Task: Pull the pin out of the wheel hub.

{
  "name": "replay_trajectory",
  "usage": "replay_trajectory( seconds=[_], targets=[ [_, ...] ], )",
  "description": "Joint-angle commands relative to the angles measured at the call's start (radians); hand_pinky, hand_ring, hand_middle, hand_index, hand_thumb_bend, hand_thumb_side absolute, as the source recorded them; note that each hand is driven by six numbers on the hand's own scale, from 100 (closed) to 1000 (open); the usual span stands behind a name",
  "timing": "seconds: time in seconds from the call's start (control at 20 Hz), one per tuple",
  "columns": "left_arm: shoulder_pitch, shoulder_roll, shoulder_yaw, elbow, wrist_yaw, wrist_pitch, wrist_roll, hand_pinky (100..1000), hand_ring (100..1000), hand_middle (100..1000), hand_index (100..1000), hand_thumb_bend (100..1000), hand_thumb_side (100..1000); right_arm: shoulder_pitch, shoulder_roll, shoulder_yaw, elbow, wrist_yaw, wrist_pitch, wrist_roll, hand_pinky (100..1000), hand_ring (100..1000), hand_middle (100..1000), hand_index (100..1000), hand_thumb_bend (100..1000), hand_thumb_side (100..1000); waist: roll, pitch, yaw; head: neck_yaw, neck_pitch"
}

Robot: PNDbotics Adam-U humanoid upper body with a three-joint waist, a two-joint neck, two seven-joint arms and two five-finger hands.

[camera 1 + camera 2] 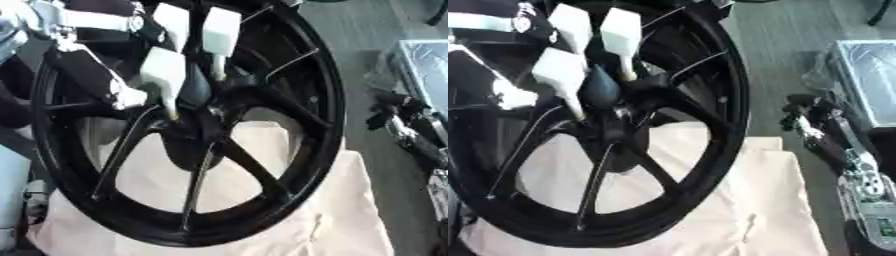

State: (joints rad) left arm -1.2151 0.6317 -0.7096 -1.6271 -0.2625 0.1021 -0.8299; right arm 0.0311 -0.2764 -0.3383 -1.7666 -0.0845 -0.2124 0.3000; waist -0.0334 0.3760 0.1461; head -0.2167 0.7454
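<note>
The pale cloth (350,220) covers the table at 6 o'clock and supports the black wheel (325,130), which lies flat, face up. At frame centre, the spokes meet at the wheel hub (197,132). The pin (598,90), a white piece with a block-shaped head and thin shaft, appears seated in the hub at about 11 o'clock from centre. The left hand (166,70) enters from 10 o'clock, its white-tipped fingers curled around the pin area; whether they actually pinch it cannot be confirmed. The right hand (833,135) hangs at 3 o'clock, away from the wheel; its state cannot be determined. Withdraw the pin straight along its axis, avoiding sideways load that may shift the wheel.
</note>
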Motion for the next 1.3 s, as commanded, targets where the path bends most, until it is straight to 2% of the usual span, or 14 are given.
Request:
replay_trajectory(
  seconds=[0.05, 0.4, 0.65, 0.8, 1.1, 1.25, 1.3],
  targets=[
    [-0.017, 0.008, 0.018, -0.007, 0.017, 0.006, 0.024, 678, 486, 435, 571, 100, 209, 0.001, -0.011, -0.009, -0.006, -0.001, -0.002, 0.003, 556, 565, 604, 752, 100, 457, 0.001, -0.022, -0.002, 0.002, -0.010],
    [0.003, 0.052, 0.073, -0.085, 0.107, 0.043, 0.125, 634, 431, 355, 482, 100, 244, 0.004, -0.013, -0.010, -0.006, -0.002, -0.002, 0.005, 557, 566, 604, 753, 100, 450, 0.001, -0.028, 0.003, 0.003, -0.014],
    [0.023, 0.087, 0.108, -0.133, 0.134, 0.068, 0.142, 630, 426, 305, 427, 100, 244, 0.006, -0.015, -0.011, -0.006, -0.003, -0.003, 0.006, 557, 566, 604, 753, 100, 444, 0.001, -0.030, 0.006, 0.001, -0.014],
    [0.042, 0.114, 0.140, -0.169, 0.165, 0.080, 0.149, 630, 423, 297, 423, 100, 244, 0.008, -0.016, -0.011, -0.006, -0.004, -0.004, 0.007, 557, 566, 605, 753, 100, 442, 0.000, -0.032, 0.007, 0.001, -0.017],
    [0.143, 0.221, 0.292, -0.321, 0.305, 0.118, 0.204, 632, 410, 283, 426, 100, 250, 0.012, -0.019, -0.015, -0.013, -0.010, -0.012, 0.006, 557, 566, 605, 754, 100, 452, -0.005, -0.034, 0.015, 0.003, -0.029],
    [0.226, 0.275, 0.389, -0.367, 0.404, 0.122, 0.273, 638, 402, 273, 429, 100, 272, 0.012, -0.020, -0.019, -0.017, -0.015, -0.014, 0.005, 557, 566, 605, 754, 100, 461, -0.008, -0.035, 0.022, 0.005, -0.036],
    [0.260, 0.294, 0.424, -0.370, 0.438, 0.114, 0.304, 640, 401, 279, 429, 100, 274, 0.012, -0.020, -0.021, -0.018, -0.017, -0.015, 0.004, 557, 567, 605, 754, 100, 498, -0.009, -0.035, 0.024, 0.007, -0.040]
  ],
)
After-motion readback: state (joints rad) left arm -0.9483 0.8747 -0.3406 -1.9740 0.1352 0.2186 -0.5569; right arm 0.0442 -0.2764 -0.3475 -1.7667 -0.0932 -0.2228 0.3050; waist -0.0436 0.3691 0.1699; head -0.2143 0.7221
